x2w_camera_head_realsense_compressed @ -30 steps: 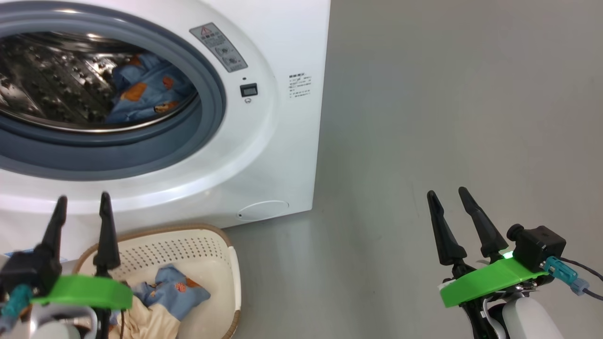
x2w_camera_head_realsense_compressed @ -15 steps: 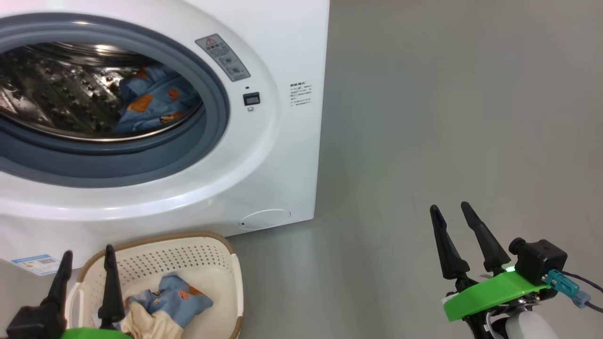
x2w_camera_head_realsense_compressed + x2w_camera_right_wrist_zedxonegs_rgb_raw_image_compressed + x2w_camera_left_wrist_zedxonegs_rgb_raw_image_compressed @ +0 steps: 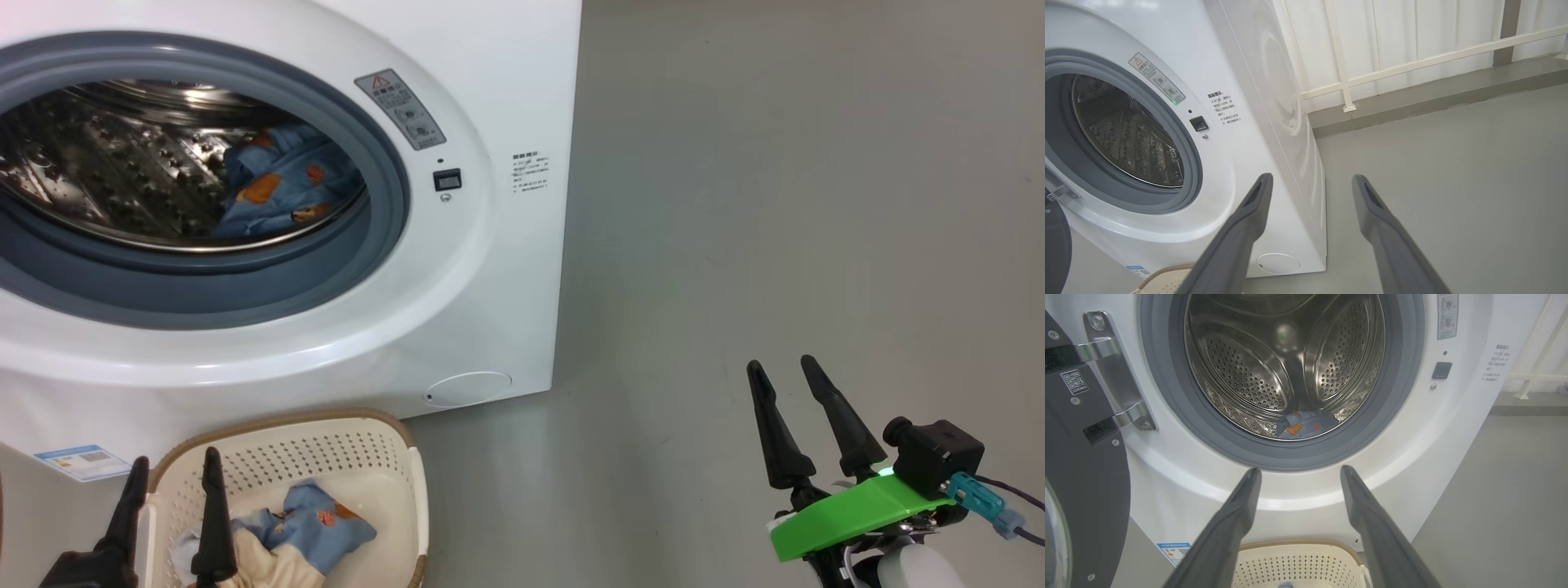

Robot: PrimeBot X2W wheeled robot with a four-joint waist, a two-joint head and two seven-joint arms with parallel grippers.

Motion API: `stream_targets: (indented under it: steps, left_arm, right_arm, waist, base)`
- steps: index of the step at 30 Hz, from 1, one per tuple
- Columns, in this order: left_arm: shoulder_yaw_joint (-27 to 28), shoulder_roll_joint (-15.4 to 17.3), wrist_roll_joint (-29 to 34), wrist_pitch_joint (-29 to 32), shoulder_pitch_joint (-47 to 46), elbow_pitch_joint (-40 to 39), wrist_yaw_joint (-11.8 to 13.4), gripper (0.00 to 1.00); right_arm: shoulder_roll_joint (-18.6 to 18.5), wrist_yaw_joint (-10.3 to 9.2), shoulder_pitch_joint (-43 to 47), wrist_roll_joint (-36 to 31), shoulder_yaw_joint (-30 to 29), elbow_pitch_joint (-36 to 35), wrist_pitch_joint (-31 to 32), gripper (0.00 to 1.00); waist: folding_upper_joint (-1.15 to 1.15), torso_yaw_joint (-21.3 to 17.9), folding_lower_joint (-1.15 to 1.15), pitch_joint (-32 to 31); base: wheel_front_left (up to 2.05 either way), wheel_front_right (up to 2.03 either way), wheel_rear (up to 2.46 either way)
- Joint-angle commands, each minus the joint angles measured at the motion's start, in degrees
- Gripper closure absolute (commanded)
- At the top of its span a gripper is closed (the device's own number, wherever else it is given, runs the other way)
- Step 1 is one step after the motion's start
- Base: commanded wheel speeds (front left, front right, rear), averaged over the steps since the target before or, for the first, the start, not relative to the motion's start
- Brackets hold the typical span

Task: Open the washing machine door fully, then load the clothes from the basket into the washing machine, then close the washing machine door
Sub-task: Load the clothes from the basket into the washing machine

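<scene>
White washing machine (image 3: 506,98), front-loading, standing on a grey floor (image 3: 775,204), mouth uncovered. Washing machine door (image 3: 1081,490), glossy black, swung wide on a steel hinge (image 3: 1114,379), seen left of the opening in the left wrist view. Perforated steel drum (image 3: 98,155) ringed by a grey-blue gasket (image 3: 384,212). Blue garment (image 3: 282,192) with orange prints lying at the bottom of the drum, toward its right side in the head view.

Cream basket (image 3: 326,453) with brown rim, set on the floor just in front of the machine's lower front, below the opening and left of the round white flap (image 3: 469,389). Clothes (image 3: 314,527) heaped inside the basket: light blue fabric with an orange print over a cream piece. Blue label sticker (image 3: 82,461) on the machine's front, left of the basket.

Left end effector (image 3: 176,457) at the lower left of the head view, fingers apart and empty, over the left part of the basket, tips directed toward the machine. In the left wrist view, both fingers spread below the gasket's lower edge, with the far rim of the basket between them.

Right end effector (image 3: 780,363) at the lower right, over bare floor, well apart from machine and basket, fingers apart with nothing between them. Green bracket (image 3: 857,510) and small black camera (image 3: 935,453) at its base.
</scene>
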Motion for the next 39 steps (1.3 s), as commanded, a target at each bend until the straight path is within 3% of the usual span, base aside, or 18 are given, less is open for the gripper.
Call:
stream_targets:
  steps: [1,21,39]
  left_arm:
    - [1.6,0.6,-0.5,-0.4,-0.8,-1.6,0.3,0.0]
    - [0.9,0.6,0.1,-0.4,-2.9,1.1,-0.4,0.0]
    - [2.7,3.1,1.0,-0.4,-19.3,15.0,-2.2,0.0]
  right_arm:
    - [-0.2,0.09,0.5,0.7,1.1,-1.3,-0.7,0.0]
    - [-0.6,0.09,-0.2,0.6,1.6,-1.1,-0.7,0.0]
    - [-0.3,0.09,-6.4,0.2,2.8,-2.8,-0.7,0.0]
  waist:
    - [0.0,0.1,0.0,0.0]
    - [0.0,0.5,0.0,2.6]
    - [0.0,-1.1,0.0,18.6]
  base:
    - [0.0,0.0,0.0]
    - [0.0,0.0,0.0]
    - [0.0,0.0,0.0]
